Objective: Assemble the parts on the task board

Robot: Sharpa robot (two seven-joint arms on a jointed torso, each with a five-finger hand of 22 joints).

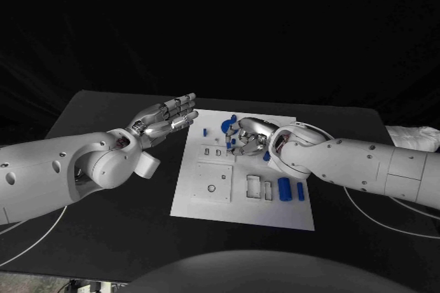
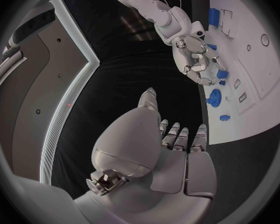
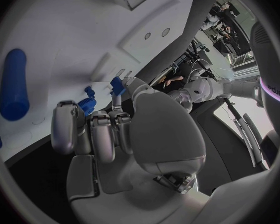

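Note:
The white task board (image 1: 240, 207) lies in the middle of the black table. My right hand (image 1: 249, 138) hovers over its far part with the fingers curled, pinching a small blue part (image 3: 118, 84) between thumb and fingertip; the same part (image 2: 221, 73) sits at the fingertips in the left wrist view. A round blue part (image 1: 229, 122) and a small blue peg (image 1: 205, 132) stand on the board beside that hand. Two blue cylinders (image 1: 284, 189) lie near the board's right edge. My left hand (image 1: 166, 120) is raised off the board's far left corner, fingers straight, holding nothing.
Rectangular recesses (image 1: 213, 182) and slots (image 1: 255, 187) mark the board's middle. A white cloth (image 1: 412, 137) lies at the table's right edge. Thin cables (image 1: 390, 220) run across the table under the right arm.

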